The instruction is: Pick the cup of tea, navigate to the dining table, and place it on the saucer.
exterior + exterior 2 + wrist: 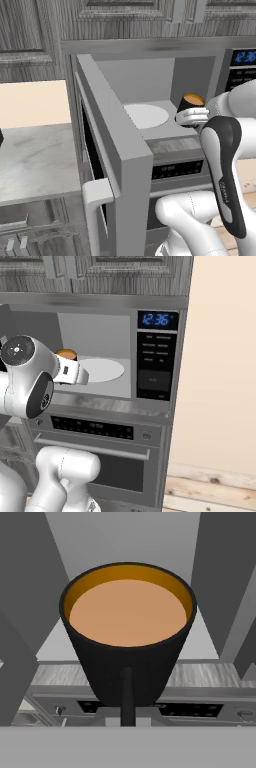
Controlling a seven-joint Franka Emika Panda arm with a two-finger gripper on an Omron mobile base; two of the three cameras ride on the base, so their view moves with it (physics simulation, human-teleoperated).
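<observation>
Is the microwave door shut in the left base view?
No. The microwave door stands swung wide open, showing the white turntable inside and the cup of tea at the opening.

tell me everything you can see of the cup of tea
The cup of tea is a small black mug, matte-looking, slightly wider at the rim, with a thin handle facing the hand camera. It is upright, filled nearly to the brim with amber-brown liquid. It sits at the open microwave's mouth, with the shut gripper at its handle side.
</observation>
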